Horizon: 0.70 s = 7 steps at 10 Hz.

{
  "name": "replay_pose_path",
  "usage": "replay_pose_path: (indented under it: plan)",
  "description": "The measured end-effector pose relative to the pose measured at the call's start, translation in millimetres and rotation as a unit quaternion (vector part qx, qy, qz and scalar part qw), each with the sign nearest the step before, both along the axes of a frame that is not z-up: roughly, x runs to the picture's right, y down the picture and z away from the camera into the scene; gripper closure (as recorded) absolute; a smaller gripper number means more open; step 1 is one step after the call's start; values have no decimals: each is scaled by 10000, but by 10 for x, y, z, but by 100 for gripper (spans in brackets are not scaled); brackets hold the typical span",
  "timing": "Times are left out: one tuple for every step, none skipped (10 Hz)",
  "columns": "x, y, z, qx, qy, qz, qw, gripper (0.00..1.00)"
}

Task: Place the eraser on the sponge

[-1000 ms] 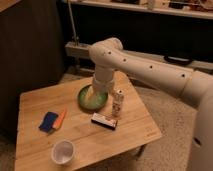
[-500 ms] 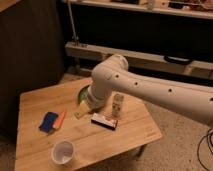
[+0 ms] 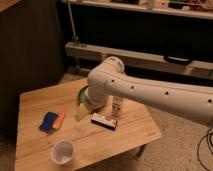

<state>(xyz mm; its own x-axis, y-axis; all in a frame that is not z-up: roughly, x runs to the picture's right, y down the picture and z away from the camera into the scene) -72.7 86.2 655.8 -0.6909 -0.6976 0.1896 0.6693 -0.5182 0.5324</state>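
Note:
The eraser point(image 3: 104, 121), a dark oblong block with a white face, lies flat on the wooden table point(image 3: 135, 132) right of centre. The blue sponge point(image 3: 48, 121) lies flat near the left side of the table, well apart from the eraser. My gripper point(image 3: 82, 113) hangs well above the table at the end of the white arm point(image 3: 145, 92), just left of the eraser and right of the sponge. It holds nothing that I can make out.
A slim orange stick point(image 3: 60, 118) lies against the sponge's right side. A white cup point(image 3: 62, 151) stands near the front edge. An upright white can point(image 3: 117, 105) stands just behind the eraser. A green bowl point(image 3: 81, 93) is half hidden behind the arm.
The arm has swung a little sideways over the table, with the gripper still at about the same height. It covers more of the green bowl. The objects have not moved.

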Motion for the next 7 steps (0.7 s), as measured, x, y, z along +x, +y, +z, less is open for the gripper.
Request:
replay_pose_path:
  plan:
    - [38,83,148,-11,76,-123,9999,20]
    - [78,194,347,-31,82,-261,9996,20]
    - [109,275,508,-60,31,-399,9992,20]
    - [136,348,651,-123,-62,-544,9984,20]
    - [163,387,763,-154,-172,-738,9970,20]
    - [154,429,869,-172,-372,-1042,9937,20]
    - [131,434,973,-178,-580,-1356,9889,20]
